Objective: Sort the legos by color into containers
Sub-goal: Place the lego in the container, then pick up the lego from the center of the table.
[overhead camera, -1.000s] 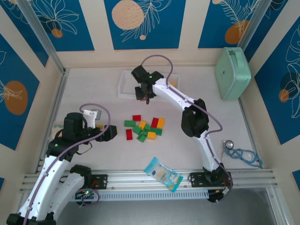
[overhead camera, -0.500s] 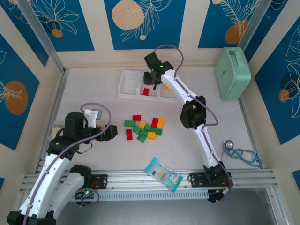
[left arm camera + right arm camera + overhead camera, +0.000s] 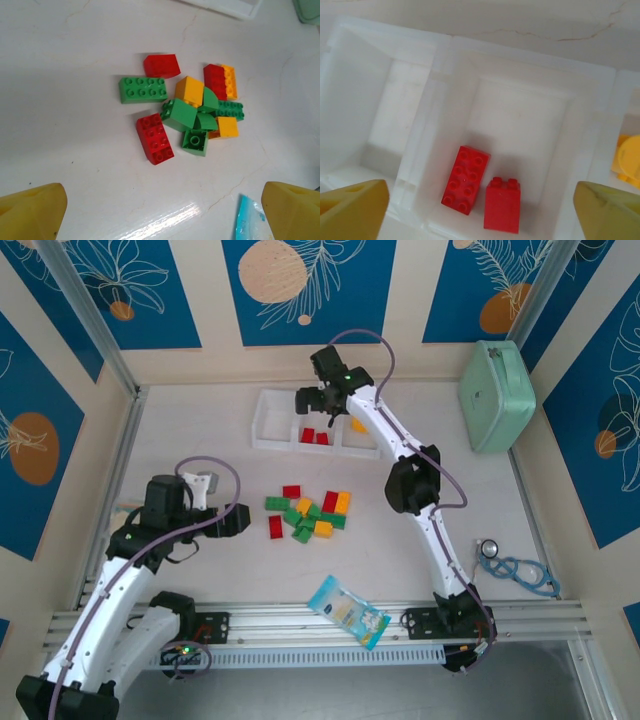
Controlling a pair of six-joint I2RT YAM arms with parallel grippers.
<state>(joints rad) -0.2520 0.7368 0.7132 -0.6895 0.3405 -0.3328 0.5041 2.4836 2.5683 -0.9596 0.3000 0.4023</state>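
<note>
Right gripper [image 3: 312, 403]: released, empty, above white tray [image 3: 270, 421], middle compartment. Left gripper [image 3: 240, 521]: spread wide near lego pile [image 3: 312, 516]. Two red bricks [image 3: 466, 179] in that compartment. Risk: clipping tray rim when retreating; nudging tight pile, scattering pieces.

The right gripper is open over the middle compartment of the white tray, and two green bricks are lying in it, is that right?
Not quite. The two bricks in the middle compartment are red, not green; the right wrist view shows it. The rest stands: the right gripper is open over that compartment of the white tray.
</note>
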